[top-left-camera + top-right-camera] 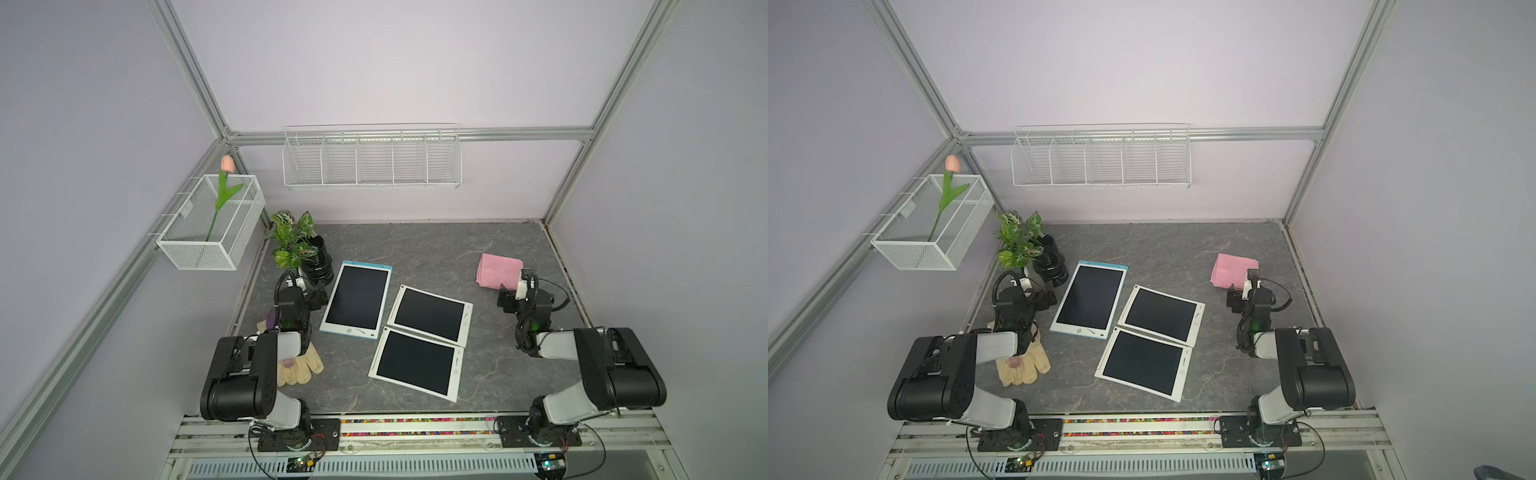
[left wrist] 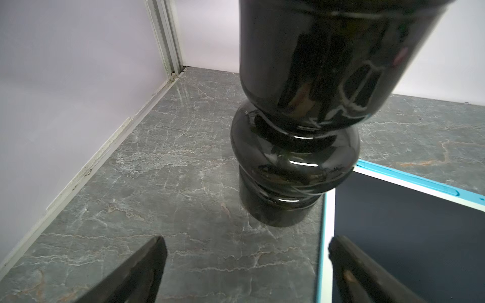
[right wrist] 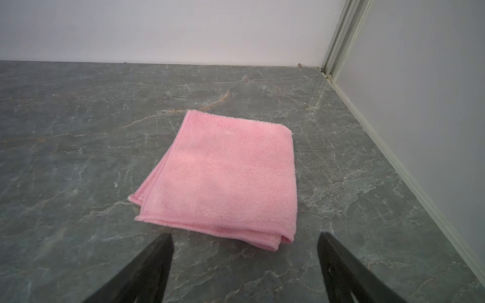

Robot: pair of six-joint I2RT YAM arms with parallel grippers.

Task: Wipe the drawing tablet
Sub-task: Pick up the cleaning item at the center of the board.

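Drawing tablets, three of them, lie flat mid-surface: blue-framed tablet (image 1: 357, 300) nearest the left arm, with the far white tablet (image 1: 430, 314) and near white tablet (image 1: 417, 363) just right of it, edges almost touching. All screens are dark; we can't make out any marks on them. Surface (image 1: 436, 249) is grey marble-pattern, boxed in by pale lilac walls and an aluminium frame (image 1: 202, 83). Pink cloth (image 3: 223, 178) sits folded at the right rear; right gripper (image 3: 245, 236) hangs just short of it, jaws wide, nothing held. Left gripper (image 2: 246, 241) is also wide and empty, facing the black vase (image 2: 294, 157), just beside the blue-framed tablet's edge. We also see a plant (image 1: 291, 241) in that vase, a cream glove (image 1: 299, 368) under the left arm, a wire rack (image 1: 372, 160) on the back wall, and a mesh basket (image 1: 195, 255) holding a tulip (image 1: 227, 164) on the left wall.
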